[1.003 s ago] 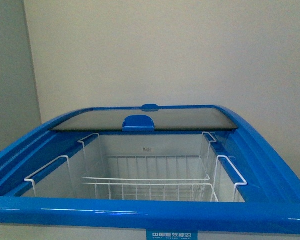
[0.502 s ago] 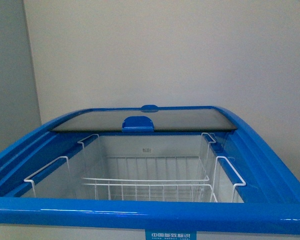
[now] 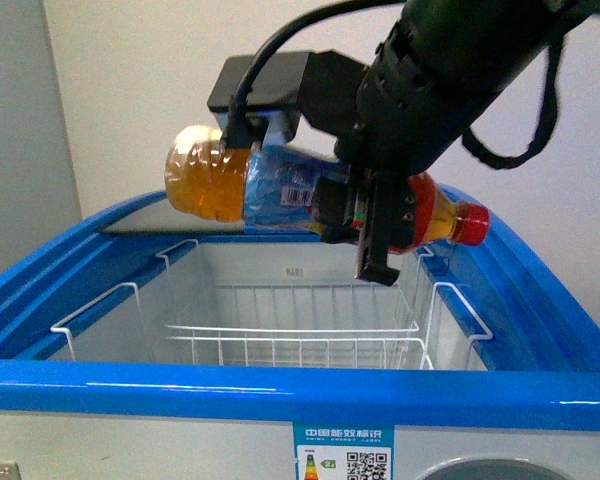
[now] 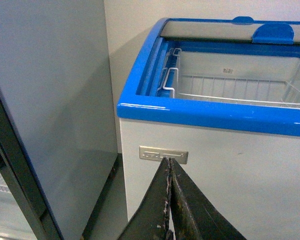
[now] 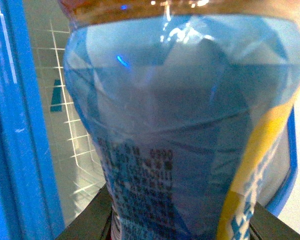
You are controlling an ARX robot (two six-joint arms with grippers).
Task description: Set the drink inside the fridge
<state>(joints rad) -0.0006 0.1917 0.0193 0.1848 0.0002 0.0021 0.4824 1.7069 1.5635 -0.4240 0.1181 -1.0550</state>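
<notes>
Drink: the drink (image 3: pixel 270 185) is held on its side in the air above the open top of the fridge (image 3: pixel 280 400). Its red cap is turned toward the fridge's right rim and its amber base toward the left rim.
Right jaws: they are closed around the labelled middle of the drink, and the dark right arm (image 3: pixel 450 70) is seen reaching in over the fridge from above. In the right wrist view the blue label of the drink (image 5: pixel 180 125) fills the picture, with white wire and the blue rim seen past it.
Left jaws: they are pressed together with nothing between them, and are held low in front of the fridge's white front wall, below its rim.
Fridge: the sliding glass lid (image 4: pixel 210 30) is pushed to the rear, so the front part is left open. White wire baskets (image 3: pixel 300 350) are hung inside, under the drink.
Fridge front: a sticker with a QR code (image 3: pixel 343 455) is fixed just under the blue rim, and a small metal plate (image 4: pixel 163 154) is set near the left corner.
Beside the fridge: a tall grey cabinet (image 4: pixel 50 100) stands just beside the fridge's left wall.
</notes>
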